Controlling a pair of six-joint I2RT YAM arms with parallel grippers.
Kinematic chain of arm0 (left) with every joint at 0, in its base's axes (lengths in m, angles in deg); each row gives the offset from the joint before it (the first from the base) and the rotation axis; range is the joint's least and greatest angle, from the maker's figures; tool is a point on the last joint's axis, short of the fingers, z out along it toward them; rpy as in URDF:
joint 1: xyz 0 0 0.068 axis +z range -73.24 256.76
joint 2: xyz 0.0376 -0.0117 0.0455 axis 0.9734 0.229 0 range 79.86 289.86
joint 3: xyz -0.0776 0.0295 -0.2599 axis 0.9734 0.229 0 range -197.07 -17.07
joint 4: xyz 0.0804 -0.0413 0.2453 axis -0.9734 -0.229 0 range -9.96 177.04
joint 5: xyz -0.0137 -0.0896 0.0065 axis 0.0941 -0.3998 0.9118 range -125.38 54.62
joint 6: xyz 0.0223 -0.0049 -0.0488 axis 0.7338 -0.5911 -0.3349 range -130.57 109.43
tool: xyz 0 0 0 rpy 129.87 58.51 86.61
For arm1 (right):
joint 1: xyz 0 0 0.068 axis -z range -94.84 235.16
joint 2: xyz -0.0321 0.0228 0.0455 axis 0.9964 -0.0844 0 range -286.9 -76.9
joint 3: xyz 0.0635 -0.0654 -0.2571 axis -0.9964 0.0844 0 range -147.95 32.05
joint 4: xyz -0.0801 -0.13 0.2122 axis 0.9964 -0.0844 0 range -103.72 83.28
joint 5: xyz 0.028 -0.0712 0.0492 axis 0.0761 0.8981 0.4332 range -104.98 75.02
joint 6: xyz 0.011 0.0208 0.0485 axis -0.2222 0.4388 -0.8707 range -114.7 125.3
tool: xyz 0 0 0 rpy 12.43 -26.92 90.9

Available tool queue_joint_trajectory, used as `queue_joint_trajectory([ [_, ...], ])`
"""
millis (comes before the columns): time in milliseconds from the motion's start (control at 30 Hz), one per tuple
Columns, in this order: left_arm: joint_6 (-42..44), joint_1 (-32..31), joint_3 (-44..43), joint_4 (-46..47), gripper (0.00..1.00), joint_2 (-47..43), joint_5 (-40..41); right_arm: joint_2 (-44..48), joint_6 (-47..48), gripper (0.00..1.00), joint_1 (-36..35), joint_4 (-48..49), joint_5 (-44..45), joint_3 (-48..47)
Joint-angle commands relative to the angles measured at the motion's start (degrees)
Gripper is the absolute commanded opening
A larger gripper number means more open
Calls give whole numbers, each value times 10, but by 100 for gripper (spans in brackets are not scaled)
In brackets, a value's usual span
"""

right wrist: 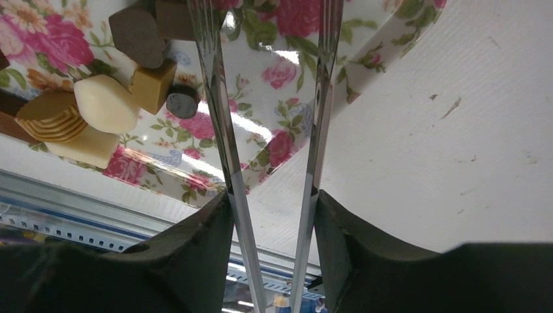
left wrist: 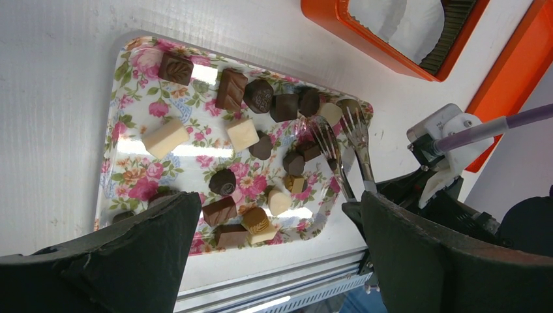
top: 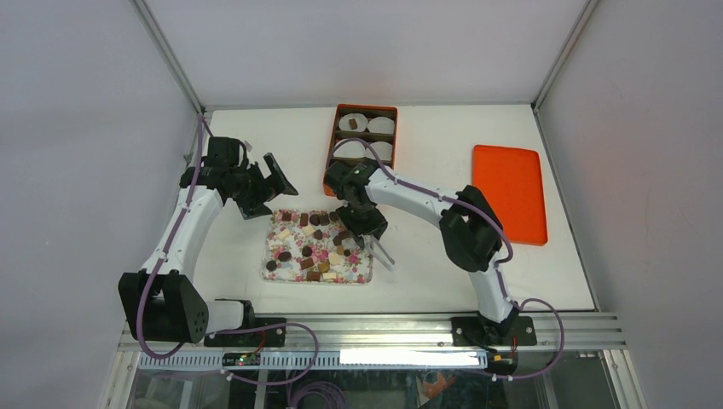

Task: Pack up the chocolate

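Mid-pick: right fingers (right wrist: 195, 257) grip tongs (left wrist: 331, 149), tips parted above the chocolate (left wrist: 222, 181) on the tray (left wrist: 109, 176), next to pinch one piece; left fingers (left wrist: 130, 261) gape, empty.

One floral tray (left wrist: 189, 163), roughly twenty chocolates (left wrist: 242, 134); one orange box (top: 367, 107) at twelve o'clock, four paper cups (top: 381, 125) visible. One orange lid (top: 510, 192); one tongs (right wrist: 220, 117).

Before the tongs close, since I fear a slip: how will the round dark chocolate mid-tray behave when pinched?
The round dark chocolate looks domed and glossy, so it may squirt from the metal tongs. Small, so probably light. The shiny floral tray likely lets it slide.
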Motion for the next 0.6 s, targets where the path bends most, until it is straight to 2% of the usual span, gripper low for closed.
queue_joint_trajectory([
  [0,-2,7,-5,16,99,-17,-11,-12,-2,49,-3,11,8,-32],
  [167,-2,7,-7,16,99,-17,-14,-14,-5,45,-3,13,8,-33],
  [567,-2,7,-5,16,99,-22,-12,22,-2,12,-4,-11,27,-34],
])
